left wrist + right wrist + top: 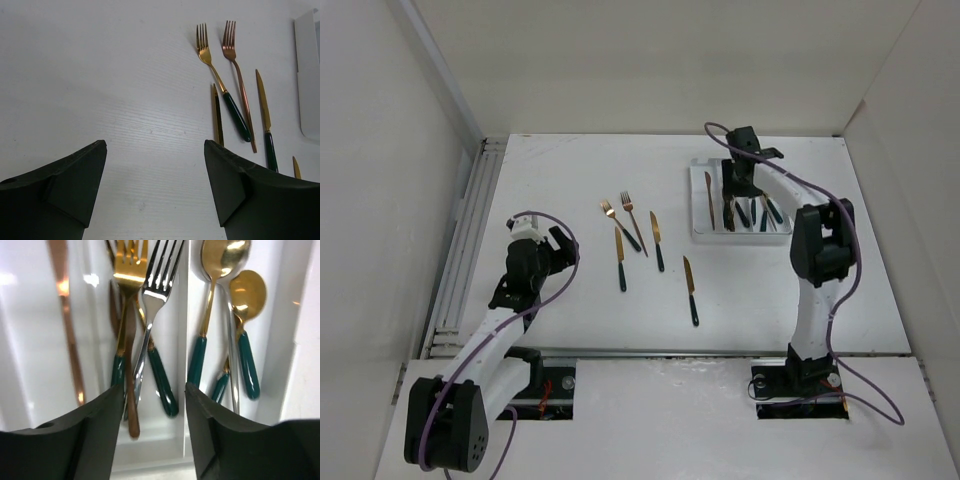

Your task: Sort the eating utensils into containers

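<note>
Sorting is looking well past halfway. The right gripper (154, 395) is hanging low over the middle compartment of the white tray (710, 236). Its jaws are standing partly apart and clamping nothing. A silver fork (156, 285) is lying loose under the gap, beside a gold fork (127, 275) and other green-handled pieces I can't tell apart.

Two gold spoons (220, 260) are sitting in the next compartment over, and a copper knife (65, 315) is lying in the compartment on the other side, so each slot seems to be taking one type.

Five pieces are waiting on the table left of the tray: a gold fork with green handle (210, 60), a copper fork (235, 60) crossing beside it, a gold knife (263, 105), another knife (218, 117), and one knife (690, 288) lying nearer the arm bases.

The left gripper (155, 145) is hovering well left of the tray, jaws wide and holding nothing, with only bare table between them. Judging by this, forks and knives are what's left.
</note>
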